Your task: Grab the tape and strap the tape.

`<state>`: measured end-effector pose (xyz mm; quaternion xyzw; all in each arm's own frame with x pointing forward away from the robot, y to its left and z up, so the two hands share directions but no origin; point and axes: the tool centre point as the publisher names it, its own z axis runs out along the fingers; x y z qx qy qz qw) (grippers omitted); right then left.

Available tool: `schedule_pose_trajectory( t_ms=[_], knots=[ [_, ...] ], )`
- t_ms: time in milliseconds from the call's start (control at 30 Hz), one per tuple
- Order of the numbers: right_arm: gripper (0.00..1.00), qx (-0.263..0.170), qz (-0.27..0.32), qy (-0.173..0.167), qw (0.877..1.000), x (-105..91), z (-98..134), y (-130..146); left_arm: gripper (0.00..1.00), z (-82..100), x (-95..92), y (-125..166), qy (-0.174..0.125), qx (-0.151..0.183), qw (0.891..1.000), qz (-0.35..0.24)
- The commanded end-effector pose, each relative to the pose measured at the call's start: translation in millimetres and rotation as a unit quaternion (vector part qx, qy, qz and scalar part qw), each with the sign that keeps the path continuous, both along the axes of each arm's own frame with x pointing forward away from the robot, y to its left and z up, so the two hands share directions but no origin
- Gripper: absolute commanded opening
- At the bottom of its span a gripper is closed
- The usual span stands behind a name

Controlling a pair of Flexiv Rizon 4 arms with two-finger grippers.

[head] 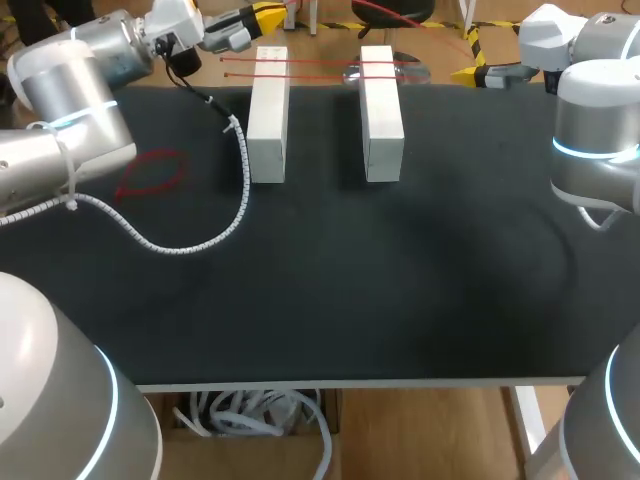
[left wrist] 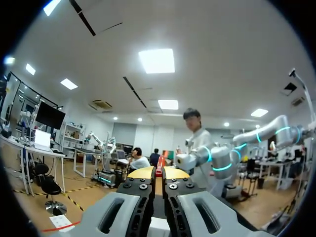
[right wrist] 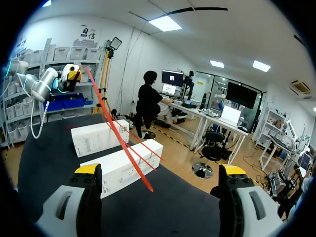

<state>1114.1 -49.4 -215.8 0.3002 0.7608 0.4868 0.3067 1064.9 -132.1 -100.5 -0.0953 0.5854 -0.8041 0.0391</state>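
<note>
At the far edge of the table (head: 350,280), the left gripper (left wrist: 159,174) has its yellow tips pressed close on a sliver of the red tape (right wrist: 118,133), so the grab looks done on that side. From there the tape arcs loosely through the air and passes over the two white blocks (head: 268,115) lying side by side. Its free end hangs just ahead of the right gripper (right wrist: 160,170), whose fingers stand wide apart with nothing between them. Thin red lines also cross the far ends of both blocks, touching their tops; whether they are part of the same tape I cannot tell. A separate red loop (head: 150,175) lies flat on the table near the left arm, well apart from the blocks. By my reading the strapping is barely begun: the right gripper has to take the loose end, and the tape must then be brought round the blocks and drawn tight
</note>
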Motion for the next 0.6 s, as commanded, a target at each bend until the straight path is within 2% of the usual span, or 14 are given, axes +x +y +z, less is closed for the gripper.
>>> schedule_pose_trajectory(
  t_ms=[33,600],
  knots=[
    [1.00,0.000,0.001,0.000,1.000,0.0,-0.2,-0.2,0.00,3.3,-1.3,-1.4,-0.004,-0.004,1.000,-0.003],
    [1.00,0.000,0.001,0.000,1.000,0.0,-0.2,-0.2,0.00,17.9,-3.7,-14.9,-0.010,-0.024,1.000,-0.007]
  ],
)
